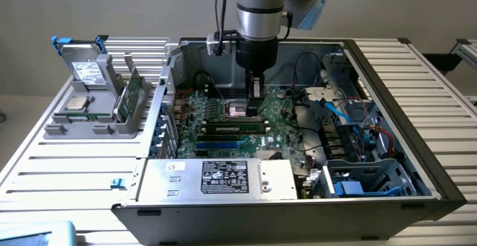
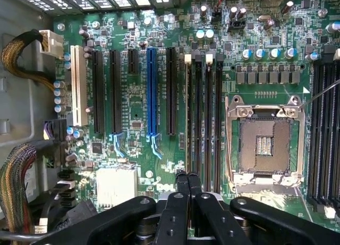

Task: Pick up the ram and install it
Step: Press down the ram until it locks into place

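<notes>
Ram, a thin green circuit-board stick (image 1: pixel 132 94), is standing far from the closed fingers (image 2: pixel 182 187), which are risking scraping long black slots (image 2: pixel 204 117) below.

Plain grey wall (image 1: pixel 111 5); white slatted table (image 1: pixel 75 162).

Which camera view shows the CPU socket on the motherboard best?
The wrist view. There the CPU socket is seen from straight above, whole, with its metal frame and its open middle. In the exterior view the socket is a small bright square close beside the tip of the gripper, with little detail.
</notes>
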Motion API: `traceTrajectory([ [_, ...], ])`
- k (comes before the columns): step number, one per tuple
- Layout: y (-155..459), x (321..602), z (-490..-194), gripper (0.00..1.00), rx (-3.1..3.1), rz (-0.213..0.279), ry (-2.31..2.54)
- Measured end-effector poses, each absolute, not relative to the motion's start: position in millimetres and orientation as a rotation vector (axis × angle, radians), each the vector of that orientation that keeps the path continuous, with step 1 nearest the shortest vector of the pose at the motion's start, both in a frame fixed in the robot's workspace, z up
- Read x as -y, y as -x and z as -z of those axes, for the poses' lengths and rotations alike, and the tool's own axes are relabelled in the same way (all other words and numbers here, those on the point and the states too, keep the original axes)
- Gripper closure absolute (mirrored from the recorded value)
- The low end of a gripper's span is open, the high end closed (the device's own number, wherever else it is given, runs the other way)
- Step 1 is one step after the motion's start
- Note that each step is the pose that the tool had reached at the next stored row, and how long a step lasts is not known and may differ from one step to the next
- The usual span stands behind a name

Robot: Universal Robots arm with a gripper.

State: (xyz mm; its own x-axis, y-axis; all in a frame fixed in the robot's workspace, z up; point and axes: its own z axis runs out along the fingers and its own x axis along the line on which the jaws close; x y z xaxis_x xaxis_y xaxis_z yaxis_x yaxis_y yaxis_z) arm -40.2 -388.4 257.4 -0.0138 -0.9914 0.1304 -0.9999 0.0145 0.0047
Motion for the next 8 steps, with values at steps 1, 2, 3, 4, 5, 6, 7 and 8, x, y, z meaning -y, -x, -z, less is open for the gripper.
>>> traceTrajectory([
  [1, 39.3, 388.6, -256.7, 0.89, 2.165, -0.131, -2.134],
  [2, 38.6, 388.9, -255.7, 0.89, 2.162, -0.127, -2.133],
  [3, 38.2, 389.0, -254.5, 0.89, 2.161, -0.123, -2.132],
  [4, 38.1, 389.0, -253.0, 0.89, 2.16, -0.121, -2.131],
  [5, 37.8, 389.0, -251.3, 0.89, 2.159, -0.12, -2.13],
  [6, 37.0, 389.1, -250.0, 0.89, 2.159, -0.12, -2.13],
  [7, 35.5, 389.2, -248.6, 0.89, 2.159, -0.119, -2.13],
  [8, 33.7, 389.2, -247.3, 0.89, 2.16, -0.118, -2.13],
])
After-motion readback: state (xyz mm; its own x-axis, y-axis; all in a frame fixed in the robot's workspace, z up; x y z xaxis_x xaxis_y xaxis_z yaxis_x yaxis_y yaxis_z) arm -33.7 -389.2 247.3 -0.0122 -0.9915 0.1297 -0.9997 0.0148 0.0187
